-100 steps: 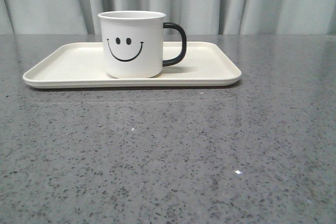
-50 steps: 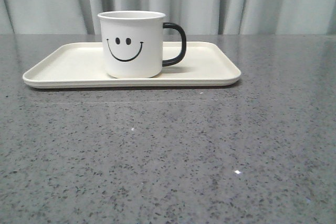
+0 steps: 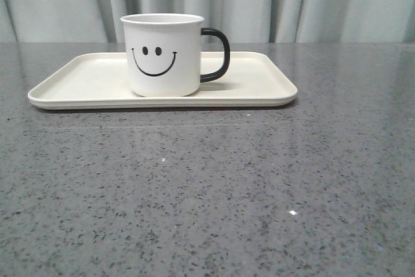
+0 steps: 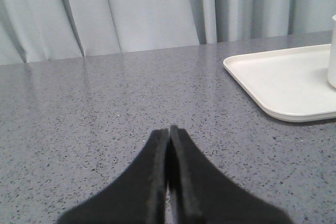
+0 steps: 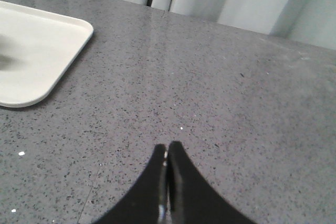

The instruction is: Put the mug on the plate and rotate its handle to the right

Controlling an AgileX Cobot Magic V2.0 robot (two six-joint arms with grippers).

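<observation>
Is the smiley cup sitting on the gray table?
No, the mug stands on the plate, not on the table.

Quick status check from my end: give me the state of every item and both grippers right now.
mug: upright, standing on the plate, smiley face toward the front camera
handle: pointing right
plate: flat on the table, holding the mug
left gripper: shut, empty, clear of the plate
right gripper: shut, empty, clear of the plate
</observation>
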